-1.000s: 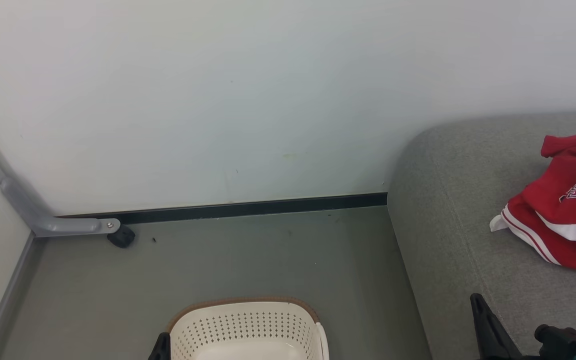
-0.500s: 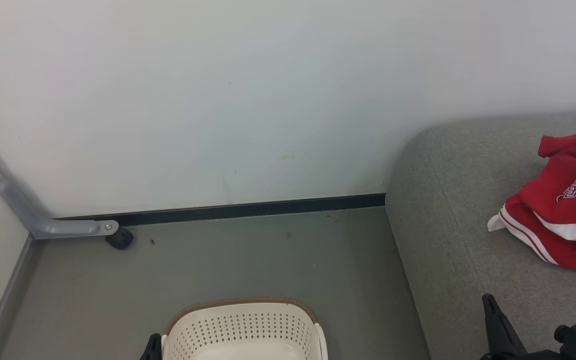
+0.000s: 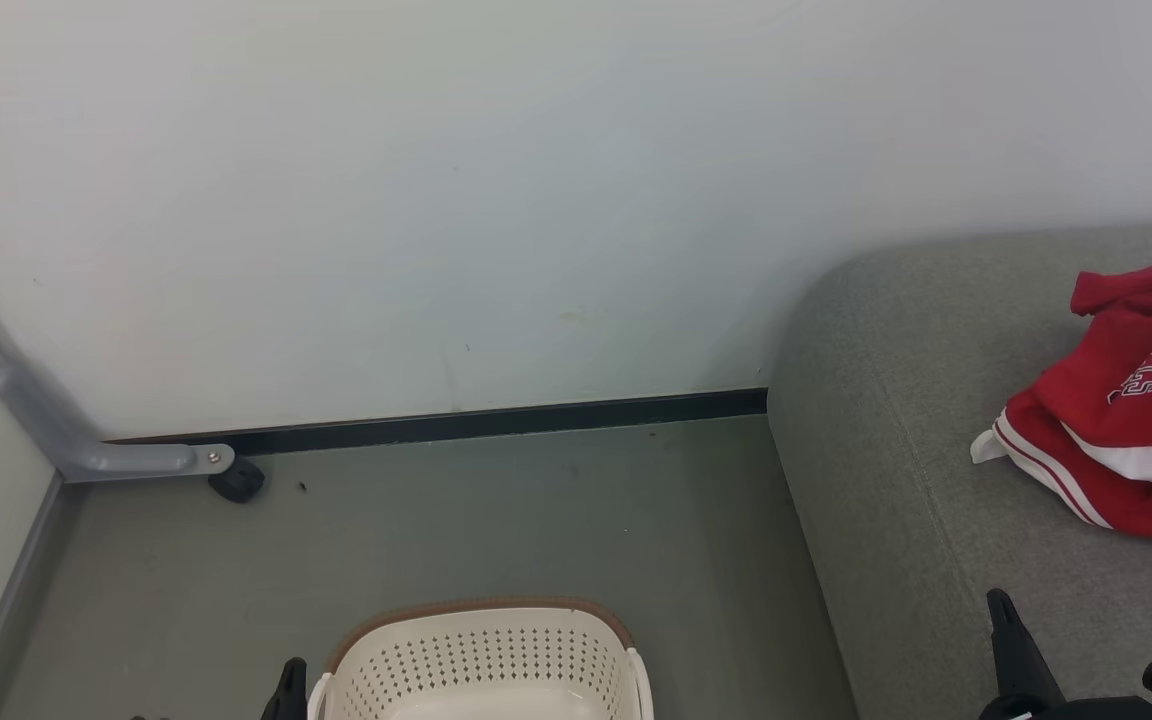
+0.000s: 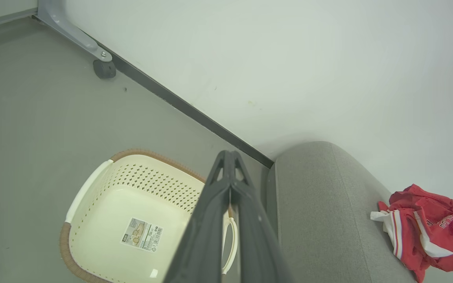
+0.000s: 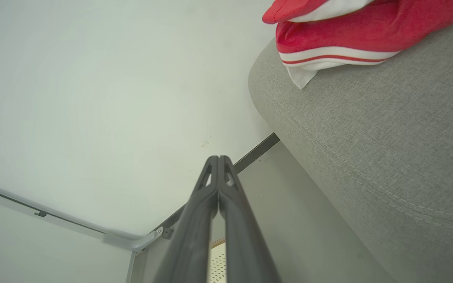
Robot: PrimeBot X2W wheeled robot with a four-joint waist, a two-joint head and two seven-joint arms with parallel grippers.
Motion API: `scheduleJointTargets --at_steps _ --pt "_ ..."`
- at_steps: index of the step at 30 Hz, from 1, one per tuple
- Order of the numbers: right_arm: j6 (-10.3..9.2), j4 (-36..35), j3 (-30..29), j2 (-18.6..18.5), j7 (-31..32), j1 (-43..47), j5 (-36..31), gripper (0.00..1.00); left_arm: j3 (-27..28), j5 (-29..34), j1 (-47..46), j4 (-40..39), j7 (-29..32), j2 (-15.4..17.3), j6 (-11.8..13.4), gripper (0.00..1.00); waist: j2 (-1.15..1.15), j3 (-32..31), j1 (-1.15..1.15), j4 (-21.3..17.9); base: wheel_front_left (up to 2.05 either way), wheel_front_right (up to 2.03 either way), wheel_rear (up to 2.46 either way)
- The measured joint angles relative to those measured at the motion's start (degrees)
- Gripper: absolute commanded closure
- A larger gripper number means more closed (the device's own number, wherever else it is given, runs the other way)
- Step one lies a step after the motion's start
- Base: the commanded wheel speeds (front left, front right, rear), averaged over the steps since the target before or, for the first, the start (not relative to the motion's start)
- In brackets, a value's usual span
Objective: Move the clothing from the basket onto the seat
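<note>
Both pincers pinched shut on nothing, your right gripper point(image 5: 218, 158) has the clothing point(image 5: 340, 37) ahead-right on the seat point(image 5: 368, 129), left gripper point(image 4: 229, 154) above the bare basket point(image 4: 92, 184).

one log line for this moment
clothing: on seat | basket: label inside, no clothing visible | left end effector: shut | right end effector: shut

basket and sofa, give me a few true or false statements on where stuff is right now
1. The red clothing lies on the sofa cushion. True.
2. The basket has a red shirt in it. False: its visible inside is bare apart from a paper label.
3. The left gripper and right gripper are both shut and empty. True.
4. The basket stands on the sofa cushion. False: it stands on the floor beside it.
</note>
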Motion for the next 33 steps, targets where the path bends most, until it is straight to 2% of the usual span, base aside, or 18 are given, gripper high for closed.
scheduleJointTargets --at_steps 33 --pt "1.71 0.9 -7.3 2.9 6.1 -0.8 23.2 1.0 7.2 -21.7 -2.5 1.2 5.7 -1.7 -4.8 1.0 0.0 -0.4 0.0 -0.6 0.0 0.0 0.0"
